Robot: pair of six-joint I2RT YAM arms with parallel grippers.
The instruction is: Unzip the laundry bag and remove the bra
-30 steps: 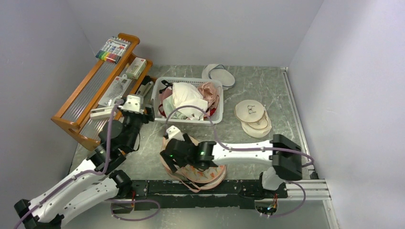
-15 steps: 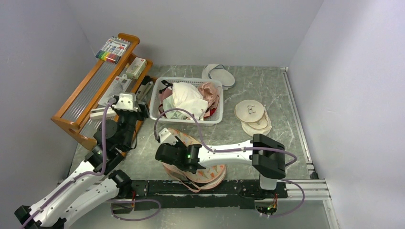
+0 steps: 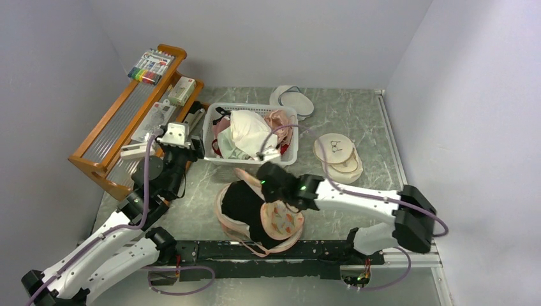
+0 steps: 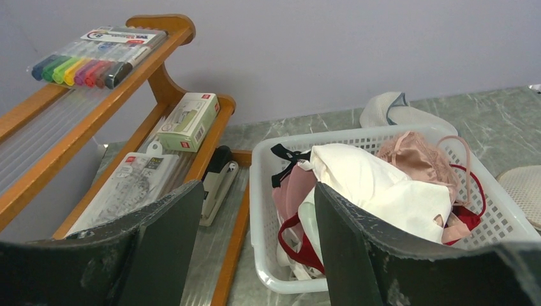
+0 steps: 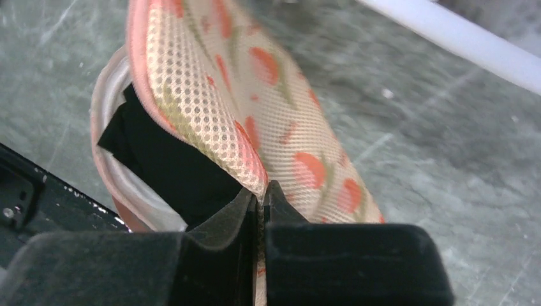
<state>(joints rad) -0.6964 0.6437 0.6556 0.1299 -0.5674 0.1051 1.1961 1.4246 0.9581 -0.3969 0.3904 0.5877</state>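
My right gripper is pinched tight on the pink trim of the bag, holding its flowered flap tilted up. The bag sits at the near edge of the table, in front of the basket, and gapes open. The bra lies inside it, black against the pale lining, partly under the raised flap. My left gripper hangs with jaws wide, holding nothing, beside the basket's left end.
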